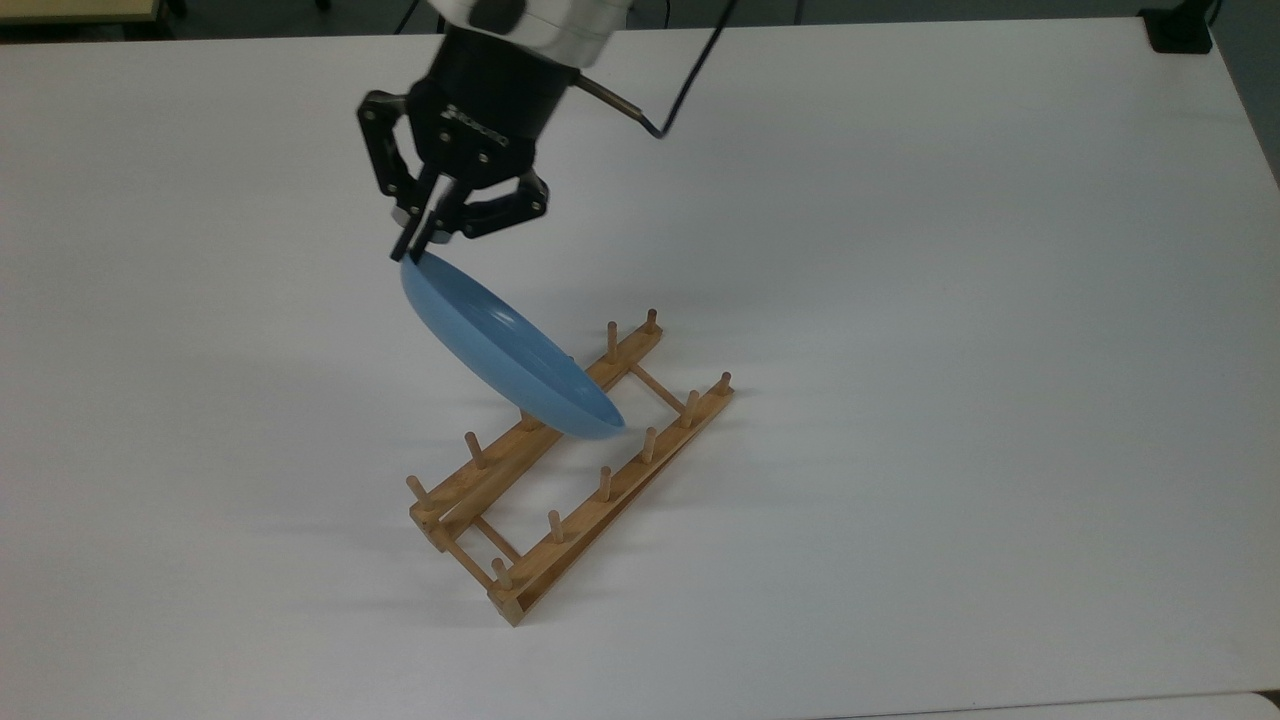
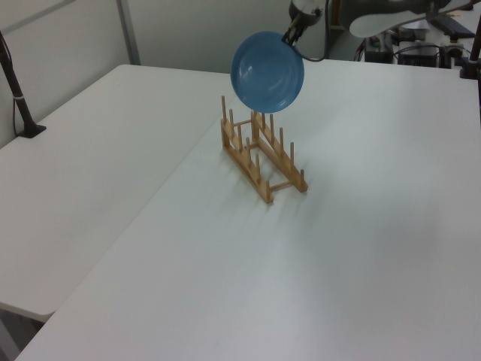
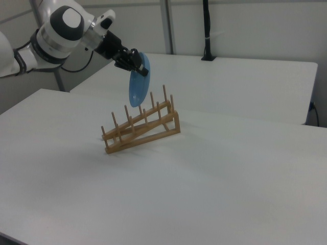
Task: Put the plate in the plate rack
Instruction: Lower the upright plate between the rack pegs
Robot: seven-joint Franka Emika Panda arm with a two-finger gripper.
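Hanging on edge in the air above the middle of the plate rack [image 1: 570, 463], the plate [image 1: 505, 350] is pinched at its upper rim by the closed fingers of the gripper [image 1: 412, 243], its lower rim just over the pegs and apart from them in the right view. The rack, a light-brown wooden frame of two rails with upright pegs, lies on the white table [image 1: 950, 300] with bare tabletop all round it. The plate is plain, glossy light blue and shallow, with its hollow face turned toward the left view's camera.
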